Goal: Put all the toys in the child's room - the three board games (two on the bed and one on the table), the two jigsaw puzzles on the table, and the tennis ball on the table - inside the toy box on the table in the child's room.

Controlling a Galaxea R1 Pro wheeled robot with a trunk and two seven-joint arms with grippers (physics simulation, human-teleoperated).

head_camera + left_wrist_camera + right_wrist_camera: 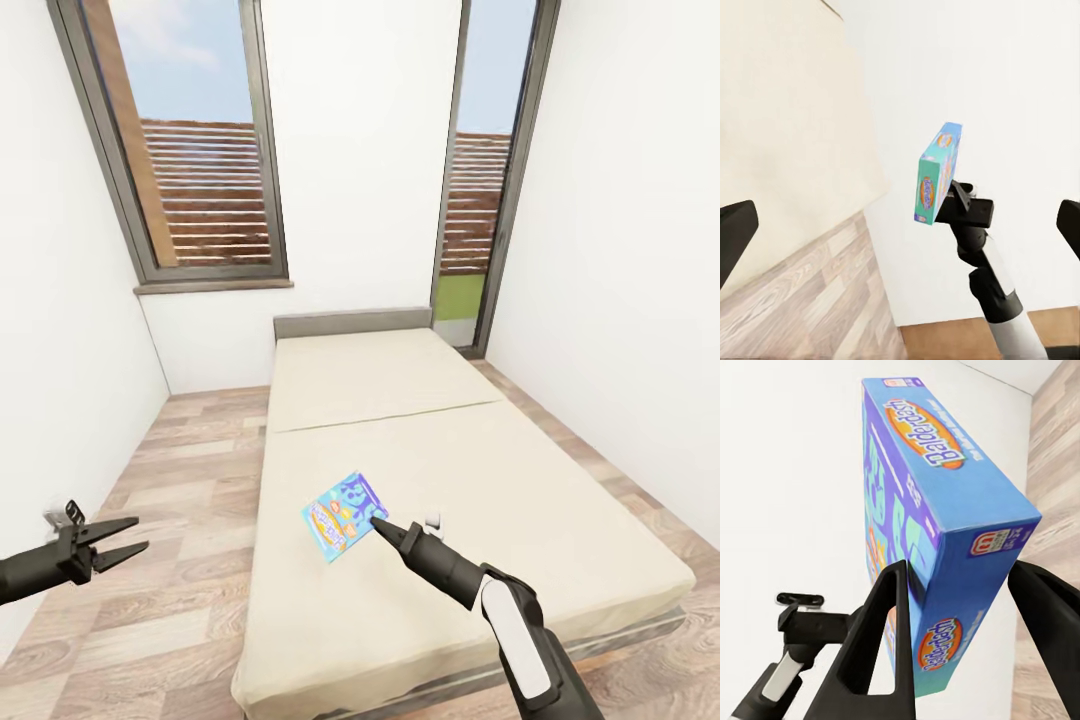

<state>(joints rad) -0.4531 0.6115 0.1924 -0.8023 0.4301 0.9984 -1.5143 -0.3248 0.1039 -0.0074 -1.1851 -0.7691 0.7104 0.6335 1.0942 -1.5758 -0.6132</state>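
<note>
Right tool stands clamped on the blue board game, one finger on each broad face, holding the box clear above the bed, over the bed's foot end. Left tool hangs beside the bed's left edge over the wood floor, its fingers spread apart and holding nothing. The step in hand appears to be carrying this bed game off to the toy box; the next move likely calls for turning the base away from the bed toward the table while keeping the grip firm. The game is a slim flat box, blue with an orange oval logo and teal sides, tilted on edge.
</note>
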